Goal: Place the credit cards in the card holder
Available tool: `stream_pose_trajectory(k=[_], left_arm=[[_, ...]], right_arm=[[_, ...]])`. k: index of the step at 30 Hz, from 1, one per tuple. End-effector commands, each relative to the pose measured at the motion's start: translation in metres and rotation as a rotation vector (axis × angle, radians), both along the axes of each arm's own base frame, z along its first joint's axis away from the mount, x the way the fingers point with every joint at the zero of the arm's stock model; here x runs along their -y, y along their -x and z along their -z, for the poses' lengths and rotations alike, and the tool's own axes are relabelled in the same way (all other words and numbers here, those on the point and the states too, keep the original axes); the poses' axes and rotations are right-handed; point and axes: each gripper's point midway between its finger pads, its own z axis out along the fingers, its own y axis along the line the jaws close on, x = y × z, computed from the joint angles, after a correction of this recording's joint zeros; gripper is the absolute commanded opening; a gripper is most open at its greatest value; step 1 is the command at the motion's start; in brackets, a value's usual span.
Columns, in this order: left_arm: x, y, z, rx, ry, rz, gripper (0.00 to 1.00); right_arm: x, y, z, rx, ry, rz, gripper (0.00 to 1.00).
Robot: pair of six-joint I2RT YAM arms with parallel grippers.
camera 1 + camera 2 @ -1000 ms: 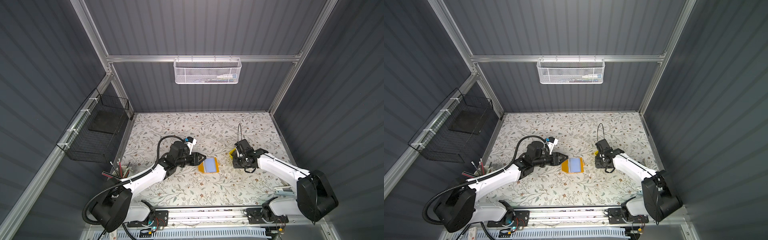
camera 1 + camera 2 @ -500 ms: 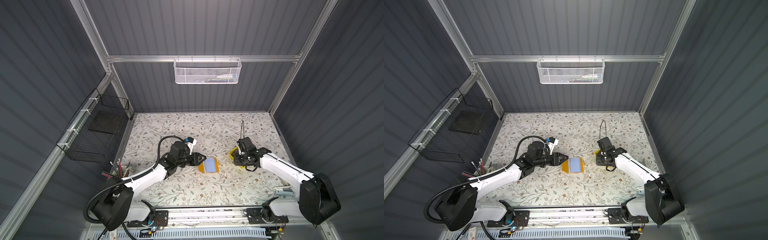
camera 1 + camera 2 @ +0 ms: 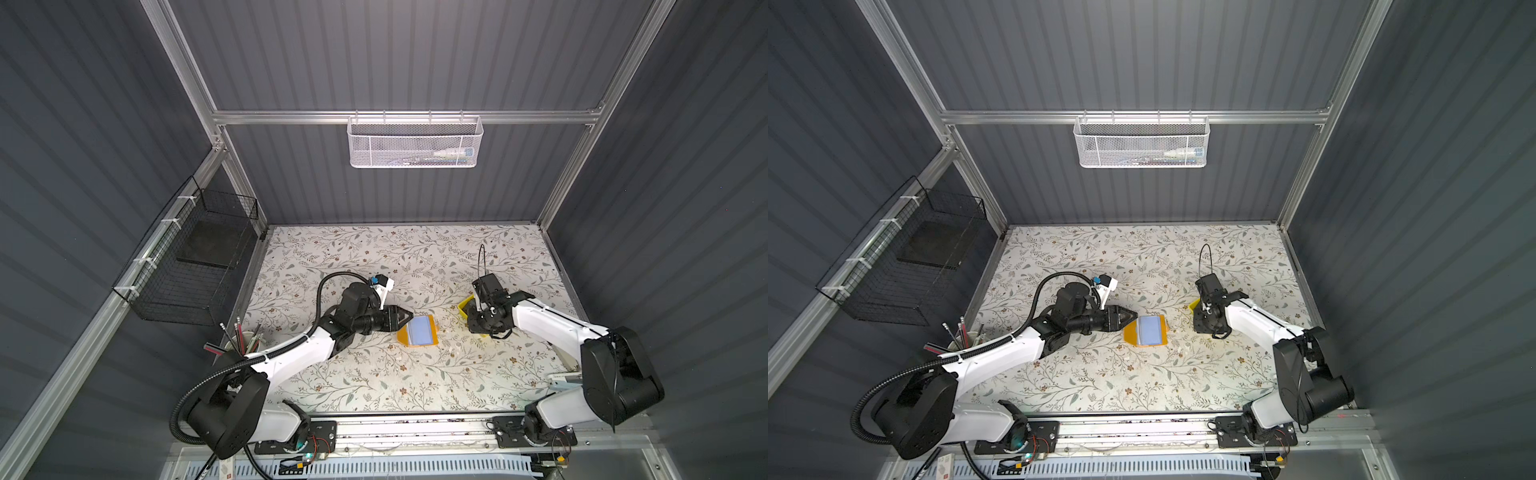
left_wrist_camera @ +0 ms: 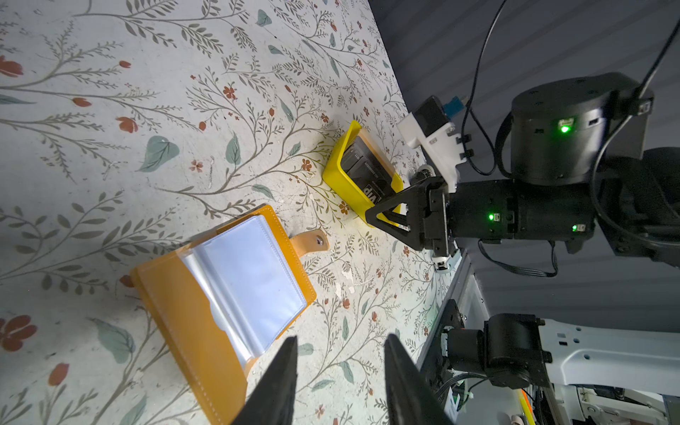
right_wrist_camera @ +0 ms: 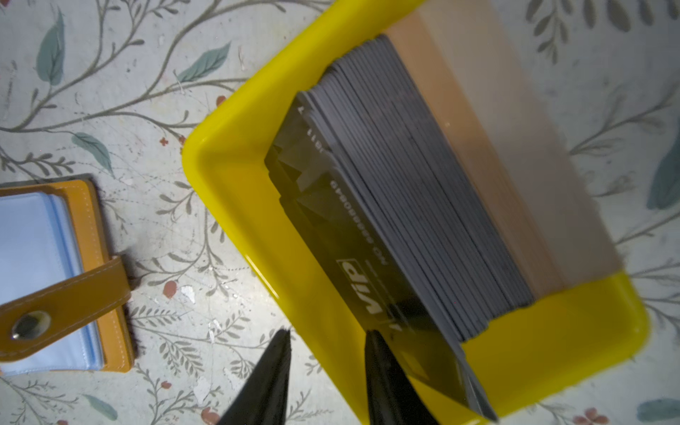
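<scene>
card holder (image 4: 176,294): matt stitched leather-look cover, glossy clear plastic sleeves (image 4: 254,272). tray (image 5: 235,154): glossy yellow plastic. credit cards (image 5: 404,184): smooth plastic. my right gripper (image 5: 327,333): matt black plastic. table (image 4: 110,110): printed, scuffed.

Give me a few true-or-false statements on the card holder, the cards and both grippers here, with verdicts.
1. The card holder lies open on the table. True.
2. The credit cards stand in the yellow tray. True.
3. The left gripper holds a card. False: its jaws are apart and empty.
4. The right gripper is over the card holder. False: it is at the tray.
</scene>
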Motion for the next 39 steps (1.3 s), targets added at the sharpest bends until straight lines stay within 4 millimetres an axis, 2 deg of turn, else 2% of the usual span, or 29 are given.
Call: stream_pose_trajectory(k=[1, 10, 18, 23, 27, 33, 39], left_arm=[[-0.001, 0.002, 0.002, -0.001, 0.004, 0.012, 0.40], [-0.001, 0.003, 0.002, 0.000, 0.003, 0.012, 0.40], [-0.003, 0.003, 0.001, -0.001, 0.004, 0.003, 0.40], [-0.007, 0.002, 0.003, 0.002, -0.012, -0.013, 0.40], [-0.012, 0.002, 0.004, 0.003, -0.028, -0.034, 0.39], [-0.021, 0.000, 0.005, -0.011, -0.047, -0.065, 0.38], [-0.022, -0.001, 0.009, -0.044, -0.047, -0.076, 0.39]], right_arm=[[-0.007, -0.009, -0.004, -0.002, -0.013, -0.024, 0.31], [-0.016, -0.030, -0.001, -0.007, 0.006, -0.057, 0.15], [-0.035, -0.059, -0.005, 0.013, 0.006, -0.095, 0.10], [-0.059, -0.085, -0.013, 0.034, -0.013, -0.114, 0.10], [-0.086, -0.104, -0.021, 0.046, -0.058, -0.115, 0.11], [-0.127, -0.118, -0.022, 0.034, -0.102, -0.107, 0.11], [-0.167, -0.123, -0.022, 0.018, -0.140, -0.099, 0.11]])
